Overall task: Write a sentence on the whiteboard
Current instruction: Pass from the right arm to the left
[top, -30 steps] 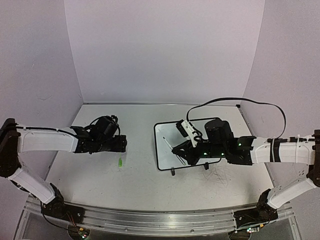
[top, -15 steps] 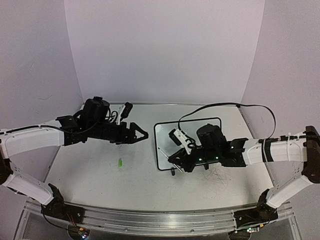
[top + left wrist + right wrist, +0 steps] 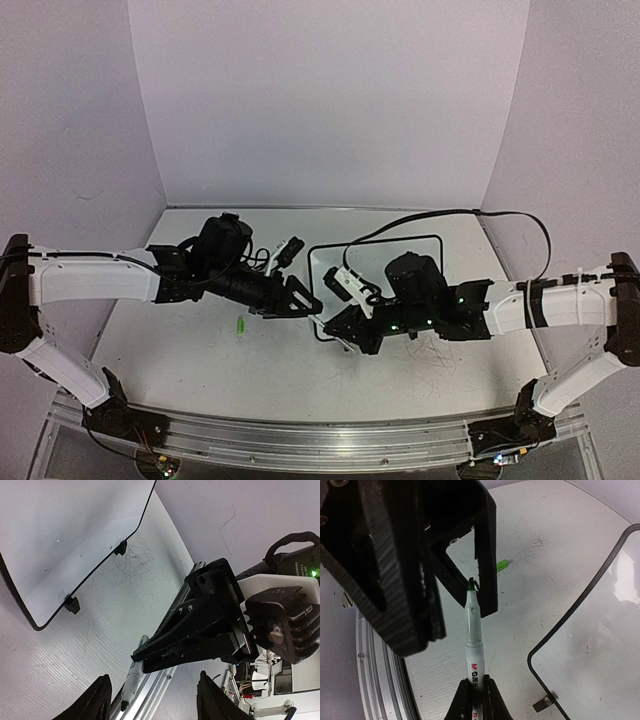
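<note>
Two grippers are meeting at the whiteboard's near left corner. Right gripper [image 3: 476, 689] is clamping the marker [image 3: 474, 640] by its rear barrel, jaws narrow on it, bare green tip pointing out toward the left arm. Left gripper [image 3: 306, 303] is standing with jaws apart, one finger on either side of the tip end, and neither looks to be touching it in the wrist views.

This reads as a hand-over or re-grip, on judgement only. To do it well:
- The left jaws should be closing on the barrel behind the nib, not on the felt, and square to the pen.
- The right should be letting go only once that hold is firm, or the pen tilts or drops.

Cap [image 3: 240, 325] is lying on the table [image 3: 530, 545], off to the left and apart. Whiteboard [image 3: 65, 535] is lying just beyond, face blank. The sentence is not yet begun.
</note>
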Robot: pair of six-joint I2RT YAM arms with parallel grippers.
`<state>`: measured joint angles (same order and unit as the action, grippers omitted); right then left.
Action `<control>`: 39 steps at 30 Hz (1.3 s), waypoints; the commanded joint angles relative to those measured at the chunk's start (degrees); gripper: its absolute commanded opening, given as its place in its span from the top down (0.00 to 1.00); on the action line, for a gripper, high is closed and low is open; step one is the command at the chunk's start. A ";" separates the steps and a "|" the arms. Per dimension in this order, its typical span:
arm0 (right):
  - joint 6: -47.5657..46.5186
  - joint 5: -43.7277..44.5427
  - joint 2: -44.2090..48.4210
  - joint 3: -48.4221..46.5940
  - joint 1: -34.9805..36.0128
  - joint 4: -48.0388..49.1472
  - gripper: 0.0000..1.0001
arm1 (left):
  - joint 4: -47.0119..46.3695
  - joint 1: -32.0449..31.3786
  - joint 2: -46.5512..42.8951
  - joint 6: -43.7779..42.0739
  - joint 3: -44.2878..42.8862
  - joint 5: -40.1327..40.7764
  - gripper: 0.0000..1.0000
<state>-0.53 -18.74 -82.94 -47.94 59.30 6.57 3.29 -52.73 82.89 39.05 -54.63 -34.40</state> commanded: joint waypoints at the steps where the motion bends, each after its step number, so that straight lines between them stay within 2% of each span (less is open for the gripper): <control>1: -1.41 0.61 1.52 -2.07 0.76 1.89 1.00 | -3.03 -0.52 1.12 0.57 -1.03 -1.03 0.45; 8: -1.55 1.50 1.64 -2.00 1.24 2.06 1.00 | -3.03 -1.13 2.73 1.23 -1.65 -0.90 0.69; 24: -0.41 3.73 2.85 -0.60 1.40 3.39 0.98 | -3.05 -1.15 3.10 0.76 -2.76 -1.48 1.00; 27: 0.07 4.88 3.88 0.18 1.39 4.05 0.86 | -3.03 -1.15 2.30 0.37 -3.11 -0.87 1.00; 28: 0.21 5.52 4.22 0.38 1.43 4.22 0.74 | -3.04 -1.14 1.92 0.08 -3.29 -0.51 1.00; 32: 2.61 7.84 5.07 0.95 1.39 4.33 0.45 | -1.95 -0.99 0.33 -1.55 -4.49 3.03 1.00; 36: 5.57 12.18 6.90 2.21 1.42 4.43 0.06 | 0.26 -0.22 -2.18 -3.33 -6.13 7.84 1.00; 39: 9.58 15.84 9.66 4.36 1.31 5.65 0.02 | 0.92 1.28 -5.56 -3.96 -6.41 12.74 1.00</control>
<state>3.50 -9.41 -77.70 -46.06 60.47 8.91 4.29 -53.27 83.78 37.62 -57.50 -29.02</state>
